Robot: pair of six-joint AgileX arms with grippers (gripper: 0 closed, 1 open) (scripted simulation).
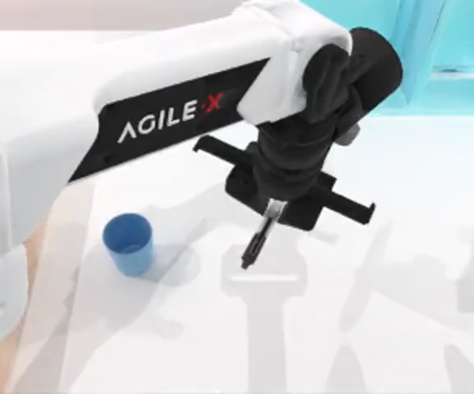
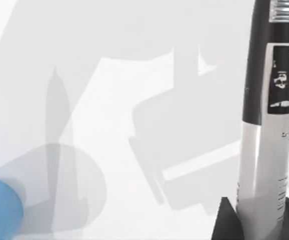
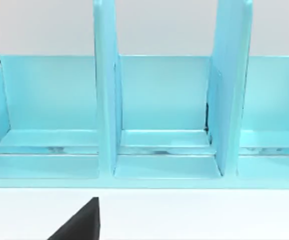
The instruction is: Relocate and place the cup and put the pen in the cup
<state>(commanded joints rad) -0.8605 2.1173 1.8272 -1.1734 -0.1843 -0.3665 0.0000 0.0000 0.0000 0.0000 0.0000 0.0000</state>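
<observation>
The pen (image 1: pixel 257 240) is held in the left claw (image 1: pixel 275 210), whose fingers (image 2: pixel 230 220) are closed about its pale lower barrel, as seen in the left wrist view (image 2: pixel 269 120). In the top view the claw is found near the centre of the white worktop (image 1: pixel 401 328), slightly toward 12 o'clock, with the pen hanging tilted, its free black end pointing toward 7 o'clock. The cup (image 1: pixel 129 243) is seen upright on the worktop, well apart from the pen at roughly 9 o'clock from it, its mouth open upward. A turquoise shelf unit (image 3: pixel 164 110) is faced by the right wrist camera; whether the right claw is wide or narrow cannot be told.
</observation>
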